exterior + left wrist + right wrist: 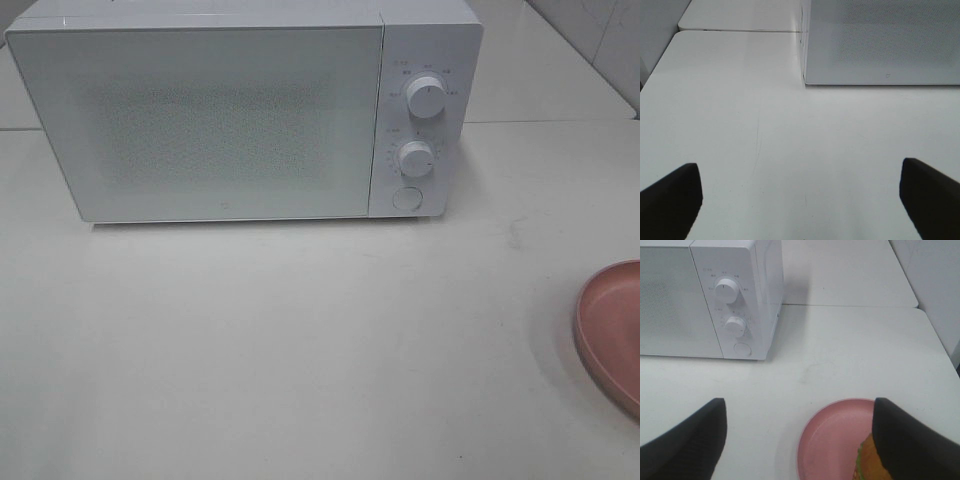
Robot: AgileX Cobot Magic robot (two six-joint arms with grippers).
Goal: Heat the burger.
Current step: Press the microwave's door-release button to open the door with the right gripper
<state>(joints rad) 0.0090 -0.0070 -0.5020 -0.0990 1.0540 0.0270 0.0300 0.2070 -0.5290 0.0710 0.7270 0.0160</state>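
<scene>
The burger (866,462) shows only in the right wrist view: a sliver of golden bun with green lettuce on the pink plate (827,440), mostly hidden behind one dark finger (912,440). My right gripper (800,440) hovers open over the plate's near side, holding nothing. In the high view only the plate's edge (612,325) shows at the far right; neither gripper appears there. The white microwave (200,120) stands at the back with its door closed. My left gripper (800,200) is wide open over bare table, facing the microwave's front left corner (807,75).
Two white knobs (427,97) (415,158) and a round button (407,197) sit on the microwave's right panel. A seam between table tops (550,121) runs behind the microwave. A tiled wall (600,40) is at the back right.
</scene>
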